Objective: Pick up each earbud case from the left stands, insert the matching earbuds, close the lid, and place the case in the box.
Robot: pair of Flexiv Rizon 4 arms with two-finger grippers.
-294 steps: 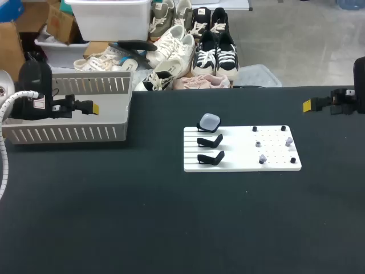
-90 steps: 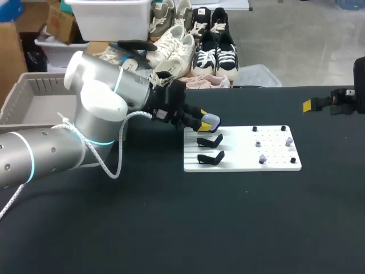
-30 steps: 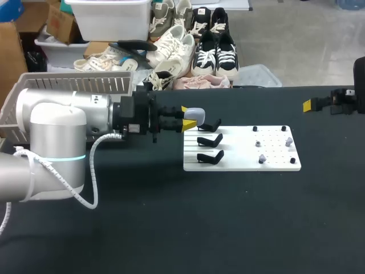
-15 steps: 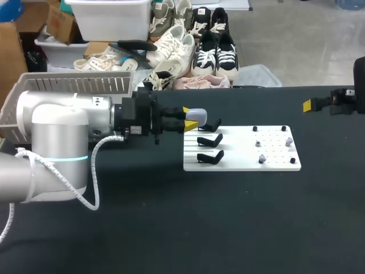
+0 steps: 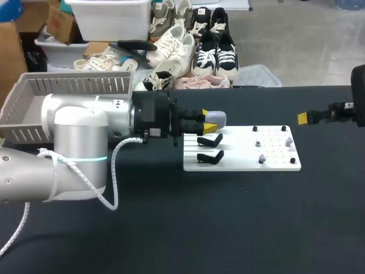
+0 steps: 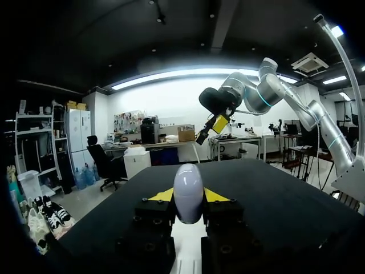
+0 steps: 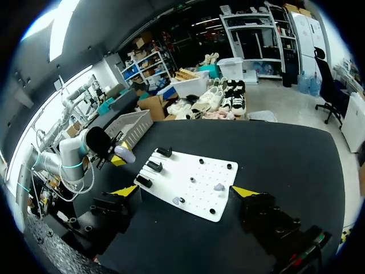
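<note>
While the left pincer [image 5: 209, 119] is clamped on the pale earbud case [image 6: 188, 195] over the white board's [image 5: 239, 149] stand end, the right pincer [image 7: 185, 192] hangs spread wide, holding nothing, near the surface's [image 5: 171, 228] right edge.

Shows fat silver-grey cylinders on left arm [image 5: 74, 142], teal glowing ring at one joint, black wrist block. Carries pale cable [image 5: 116, 171] looped alongside. Ends in black, yellow-tipped fingers on left gripper [image 5: 209, 120] and right gripper [image 5: 304, 118] alike.
</note>
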